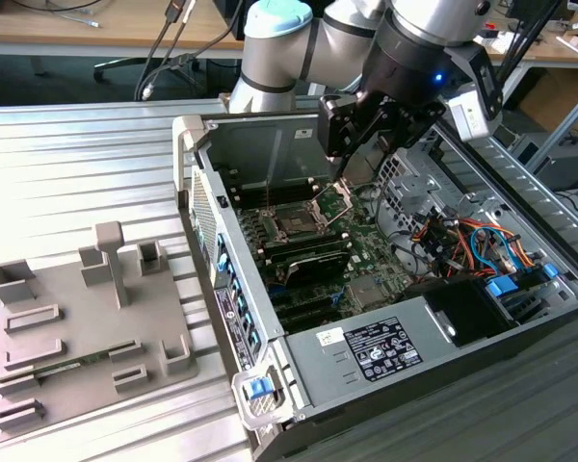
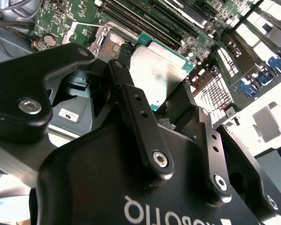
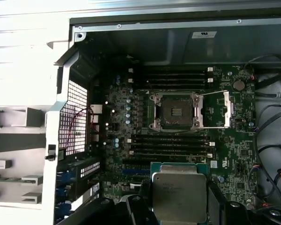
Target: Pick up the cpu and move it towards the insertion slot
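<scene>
The cpu (image 3: 179,196) is held clamped between the fingers (image 2: 180,105), above the board, apart from the open slot (image 3: 176,111).

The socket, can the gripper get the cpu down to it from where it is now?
Probably yes. The gripper holds the cpu above the board, inside the open case. The socket lies uncovered with its bracket swung aside, and nothing stands between chip and socket in the first wrist view.
</scene>
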`<action>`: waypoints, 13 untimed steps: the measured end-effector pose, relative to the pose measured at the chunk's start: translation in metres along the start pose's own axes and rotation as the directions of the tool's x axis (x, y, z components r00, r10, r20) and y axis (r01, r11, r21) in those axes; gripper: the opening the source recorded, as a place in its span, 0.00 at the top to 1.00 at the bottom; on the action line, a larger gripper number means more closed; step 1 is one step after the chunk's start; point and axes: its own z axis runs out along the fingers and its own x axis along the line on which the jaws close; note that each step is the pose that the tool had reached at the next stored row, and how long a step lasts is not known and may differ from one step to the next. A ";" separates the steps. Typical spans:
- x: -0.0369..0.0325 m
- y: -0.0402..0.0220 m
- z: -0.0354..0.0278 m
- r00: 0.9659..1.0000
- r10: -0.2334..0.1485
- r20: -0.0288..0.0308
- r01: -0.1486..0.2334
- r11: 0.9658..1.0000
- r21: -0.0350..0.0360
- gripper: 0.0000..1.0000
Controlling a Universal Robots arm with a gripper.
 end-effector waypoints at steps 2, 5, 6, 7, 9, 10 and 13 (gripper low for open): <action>-0.0014 0.0000 0.0000 1.000 0.000 0.000 0.000 1.000 0.000 0.45; -0.0041 -0.0001 0.0000 1.000 0.000 0.000 0.000 1.000 0.000 0.45; -0.0052 -0.0001 0.0000 1.000 0.000 0.000 0.000 1.000 0.000 0.45; -0.0060 -0.0001 0.0000 1.000 0.000 0.000 0.000 1.000 0.000 0.45; -0.0081 -0.0001 0.0000 1.000 0.000 0.000 0.000 1.000 0.000 0.45; -0.0097 -0.0002 0.0001 1.000 0.000 0.000 0.000 1.000 0.000 0.45; -0.0125 -0.0002 0.0001 1.000 0.000 0.000 0.000 1.000 0.000 0.45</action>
